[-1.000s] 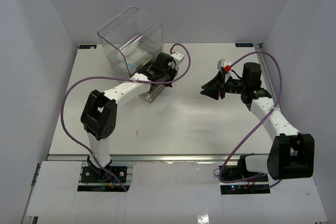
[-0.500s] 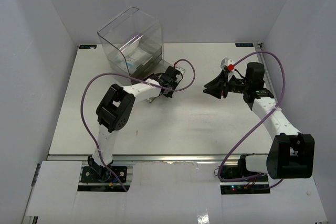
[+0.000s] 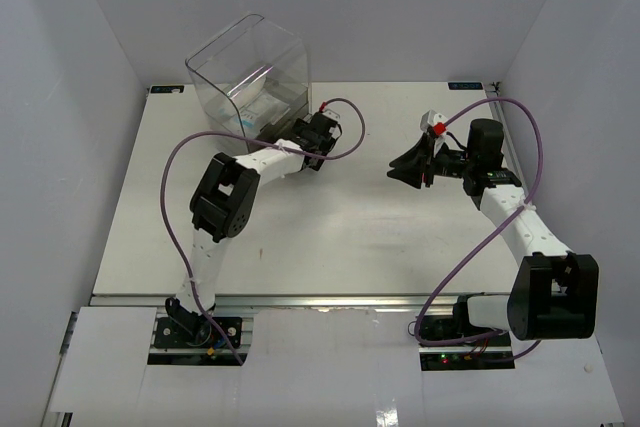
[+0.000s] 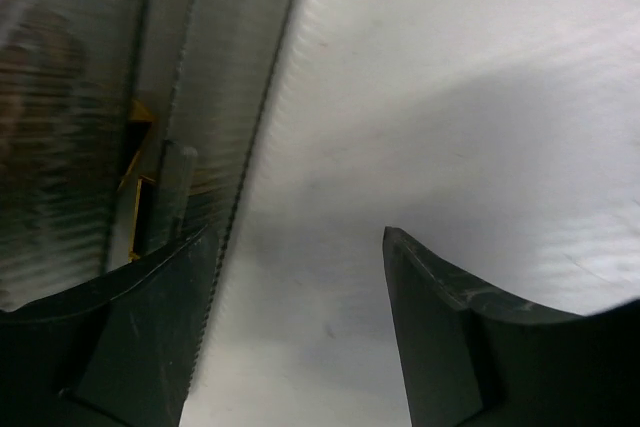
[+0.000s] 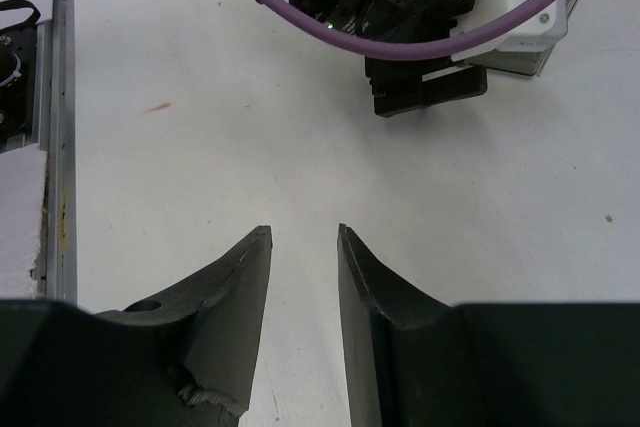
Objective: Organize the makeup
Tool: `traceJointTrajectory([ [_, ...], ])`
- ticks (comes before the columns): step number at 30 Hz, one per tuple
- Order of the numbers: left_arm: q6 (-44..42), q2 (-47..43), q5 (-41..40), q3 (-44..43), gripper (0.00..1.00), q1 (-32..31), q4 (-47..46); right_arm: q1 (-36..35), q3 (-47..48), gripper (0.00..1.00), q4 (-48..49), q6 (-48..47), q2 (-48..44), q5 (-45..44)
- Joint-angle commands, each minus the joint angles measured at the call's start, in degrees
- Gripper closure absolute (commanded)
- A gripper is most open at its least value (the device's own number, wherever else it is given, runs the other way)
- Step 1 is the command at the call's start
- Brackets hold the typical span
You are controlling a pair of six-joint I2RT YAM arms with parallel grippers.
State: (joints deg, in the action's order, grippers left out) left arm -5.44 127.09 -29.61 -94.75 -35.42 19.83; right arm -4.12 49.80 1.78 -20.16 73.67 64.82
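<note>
The makeup (image 3: 257,111) shows as pale flat packets with a teal edge, lying inside the clear box (image 3: 245,57) at the back left. Through the box wall a small gold piece (image 4: 140,179) is visible in the left wrist view. My left gripper (image 3: 292,133) is at the box's front corner. Its jaws (image 4: 300,237) stand wide open over bare table with nothing between them, and the left finger (image 4: 150,327) is close against the box wall. My right gripper (image 3: 410,167) hovers at mid-right. It is open by a narrow gap (image 5: 303,230) and holds nothing.
The white table (image 3: 330,237) spreads between the arms. The left arm's wrist and purple cable (image 5: 430,37) lie straight ahead of the right gripper. White walls close in the left, back and right sides.
The left gripper has moved back toward the box's front and gone from shut to wide open. The drawer it pushed no longer sticks out of the box. The right arm barely moved.
</note>
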Motion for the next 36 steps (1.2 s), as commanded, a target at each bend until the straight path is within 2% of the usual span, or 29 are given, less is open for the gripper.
traceJointTrajectory([
  [1,-1.75,-0.18,-3.45,-1.98,0.20,1.76,0.78,0.25,-0.05,0.61,0.77,-0.49,0.38,1.71],
  [4,-2.93,-0.29,-4.68,-2.11,0.13,2.04,0.73,0.25,-0.05,0.61,0.77,-0.49,0.42,1.71],
  [10,-2.87,-2.22,-2.08,-0.97,0.12,2.19,1.42,0.43,-0.14,0.61,0.77,-0.49,0.41,1.54],
  [13,-2.42,-5.66,3.51,0.74,0.12,1.37,1.82,0.74,-0.14,0.61,0.68,-0.49,0.29,1.47],
  [17,0.35,-13.53,16.42,4.40,0.09,-0.35,2.43,1.35,0.06,0.58,-1.56,-2.74,-0.51,0.36],
  [19,2.82,-19.32,24.77,8.03,0.02,-0.36,1.66,1.89,0.36,0.51,-4.50,-4.59,-1.29,-1.26],
  [20,3.36,-21.77,25.29,9.73,0.02,-0.28,1.15,1.92,0.38,0.50,-5.53,-4.71,-1.33,-2.21],
  [22,3.53,-28.96,38.78,16.17,0.02,-0.22,-1.37,2.50,0.35,0.34,-8.66,-7.12,-2.81,-6.02],
  [24,4.03,-35.14,45.26,21.68,0.02,-0.04,-5.14,2.68,-0.13,0.21,-10.30,-8.73,-3.77,-9.72],
  [27,6.98,-51.07,55.72,35.74,0.02,0.98,-14.89,3.08,-1.15,0.10,-12.89,-10.64,-5.68,-13.24],
  [31,11.47,-68.02,56.74,48.87,0.02,3.35,-20.07,3.42,-2.76,0.10,-15.41,-10.63,-8.18,-16.80],
  [36,11.88,-81.14,53.03,53.04,0.02,4.43,-17.15,5.64,-2.49,0.10,-15.90,-4.30,-9.68,-20.72],
])
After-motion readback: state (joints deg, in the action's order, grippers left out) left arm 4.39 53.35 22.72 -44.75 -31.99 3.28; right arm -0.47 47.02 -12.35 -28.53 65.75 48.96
